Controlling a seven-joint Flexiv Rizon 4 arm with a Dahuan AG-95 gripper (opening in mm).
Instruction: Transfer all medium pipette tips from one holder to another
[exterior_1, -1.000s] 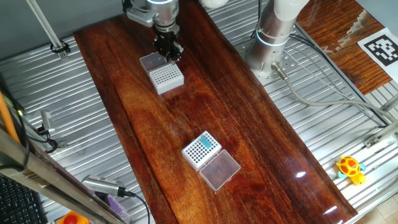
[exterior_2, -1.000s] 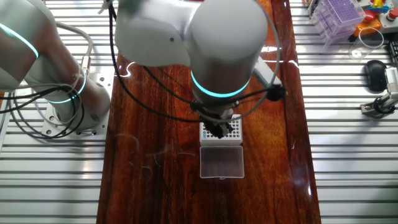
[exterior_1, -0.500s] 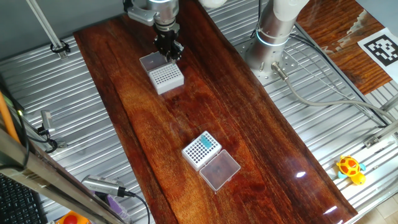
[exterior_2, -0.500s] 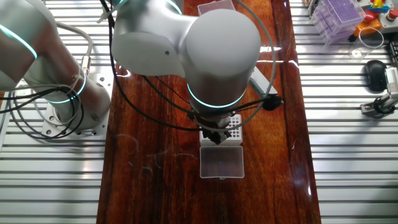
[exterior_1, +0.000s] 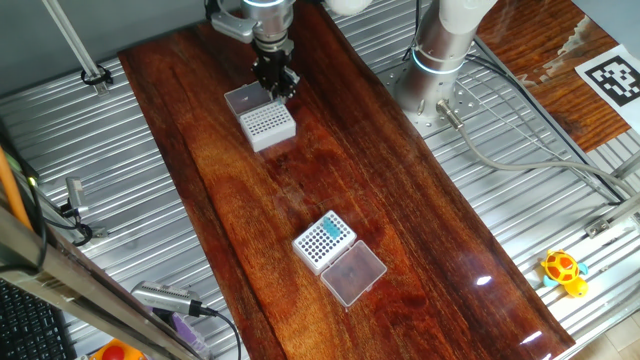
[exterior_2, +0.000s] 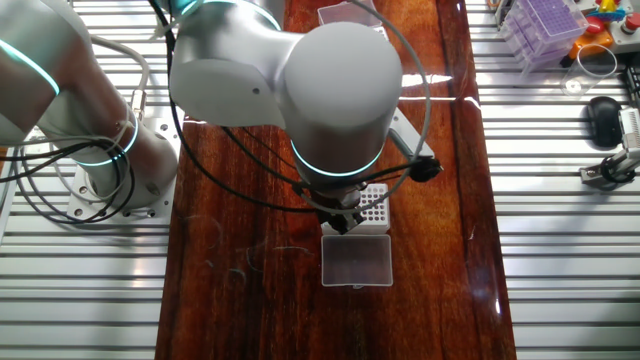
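Medium pipette tips (exterior_1: 324, 238), teal-blue, fill a block of holes in the white rack (exterior_1: 324, 241) near the middle of the dark wooden board (exterior_1: 400, 200); this rack's clear hinged lid (exterior_1: 354, 273) lies open just beside it. Well apart, at the far end of the board, a second white rack (exterior_1: 268, 124) shows bare dark holes but for a little teal-blue at one corner, with its own clear lid (exterior_1: 244, 98) folded open beside it. Gripper (exterior_1: 275, 82), black, hangs over the boundary between this nearly empty rack and its lid; the fixed view from the arm's side hides part of the rack behind the wrist, but many of its holes and the lid (exterior_2: 356, 260) show. Whether the fingers are spread or pinching anything cannot be told, as they are too small and dark. Arm base (exterior_1: 437, 58) carries a glowing cyan ring. A black-and-white square marker (exterior_1: 613, 78) lies on a separate panel; no legible writing is visible
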